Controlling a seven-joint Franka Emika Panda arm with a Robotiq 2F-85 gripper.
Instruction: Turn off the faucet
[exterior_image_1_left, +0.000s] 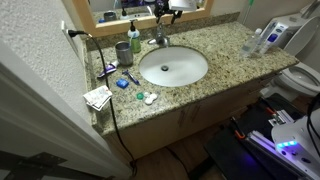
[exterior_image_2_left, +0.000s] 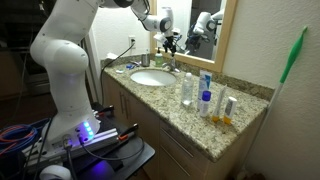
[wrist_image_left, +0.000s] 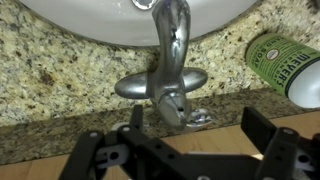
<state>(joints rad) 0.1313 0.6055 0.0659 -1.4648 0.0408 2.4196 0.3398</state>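
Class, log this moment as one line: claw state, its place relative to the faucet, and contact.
claw: open | position: hovering by faucet | contact: none visible | held: nothing

Shiny chrome faucet (wrist_image_left: 168, 70), spout reaching over basin (wrist_image_left: 90, 15).

Granite vanity counter (exterior_image_1_left: 222, 47), wood-framed mirror (exterior_image_2_left: 213, 45), white textured wall (exterior_image_1_left: 35, 50).

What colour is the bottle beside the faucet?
The bottle is green with dark lettering, clearest in the wrist view.
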